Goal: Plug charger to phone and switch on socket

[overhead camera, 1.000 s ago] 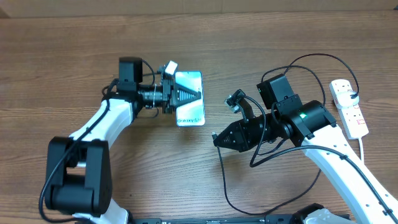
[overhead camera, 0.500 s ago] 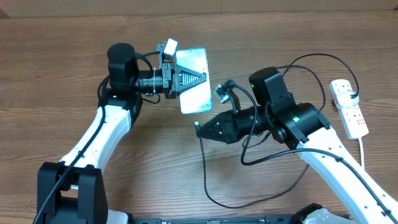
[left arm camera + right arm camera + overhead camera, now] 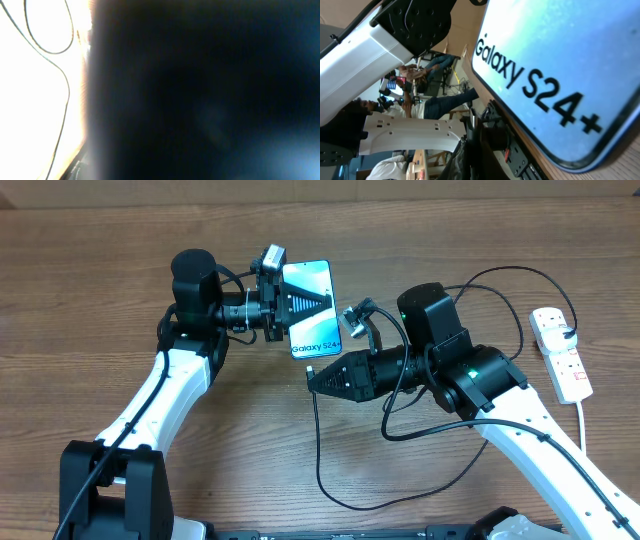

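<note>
My left gripper [image 3: 316, 303] is shut on the phone [image 3: 312, 335] and holds it above the table, blue screen up. The short edge with the "Galaxy S24+" lettering points toward my right gripper. My right gripper [image 3: 313, 378] is shut on the connector tip of the charger, just below that short edge. The thin black cable [image 3: 318, 450] hangs down from it and loops over the table. The right part of the right wrist view is filled by the phone [image 3: 560, 60] with its lettering, very close. The left wrist view is almost all dark, blocked by the phone. The socket [image 3: 562, 360] lies at the far right.
The charger's black plug [image 3: 568, 333] sits in the socket's far end, and the cable arcs from there under my right arm. The socket's white cord [image 3: 583, 415] runs toward the front edge. My left arm [image 3: 365, 55] shows white in the right wrist view.
My left gripper has lifted the phone, its lettered edge still facing the front. My right gripper has moved left with the connector tip, close up to that edge.
</note>
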You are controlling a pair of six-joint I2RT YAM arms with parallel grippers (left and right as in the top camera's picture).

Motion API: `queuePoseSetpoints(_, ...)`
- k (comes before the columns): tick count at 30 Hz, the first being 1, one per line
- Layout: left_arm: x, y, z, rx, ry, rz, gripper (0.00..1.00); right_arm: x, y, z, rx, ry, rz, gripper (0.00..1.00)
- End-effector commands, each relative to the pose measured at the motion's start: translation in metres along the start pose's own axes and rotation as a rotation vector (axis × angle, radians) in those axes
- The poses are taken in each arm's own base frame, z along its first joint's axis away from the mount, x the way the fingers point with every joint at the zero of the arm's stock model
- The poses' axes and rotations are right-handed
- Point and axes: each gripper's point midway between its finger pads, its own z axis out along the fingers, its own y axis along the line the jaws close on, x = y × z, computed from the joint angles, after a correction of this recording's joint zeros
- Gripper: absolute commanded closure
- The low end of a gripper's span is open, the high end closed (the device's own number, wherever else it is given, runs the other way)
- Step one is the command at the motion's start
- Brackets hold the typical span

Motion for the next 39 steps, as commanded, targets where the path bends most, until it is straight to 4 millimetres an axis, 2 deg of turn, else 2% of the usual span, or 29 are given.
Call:
queuePoseSetpoints(1, 0.005, -0.016, -0.001, 0.019, 0.017, 0.017, 0.96, -0.003, 0.004, -0.002, -0.003, -0.015, -0.001, 0.96)
queuePoseSetpoints(6, 0.007, -0.024, -0.001, 0.034, 0.030, 0.040, 0.96, -0.013, -0.002, -0.013, -0.001, -0.050, 0.015, 0.96)
queuePoseSetpoints(10, 0.009, -0.025, -0.001, 0.038, 0.042, 0.054, 0.96, -0.017, 0.004, -0.020, -0.054, -0.051, 0.001, 0.96)
queuePoseSetpoints(21, 0.010, -0.025, -0.001, 0.038, 0.047, 0.058, 0.96, -0.017, 0.006, -0.021, -0.066, -0.051, -0.007, 0.96)
queuePoseSetpoints(28, 0.000, -0.025, -0.001, 0.036, -0.010, -0.014, 0.96, -0.017, 0.006, -0.021, -0.066, -0.050, -0.007, 0.96)
queuePoseSetpoints(39, 0.000, -0.025, -0.001, 0.036, -0.010, -0.012, 0.96, -0.019, 0.004, -0.021, -0.051, -0.060, -0.006, 0.96)
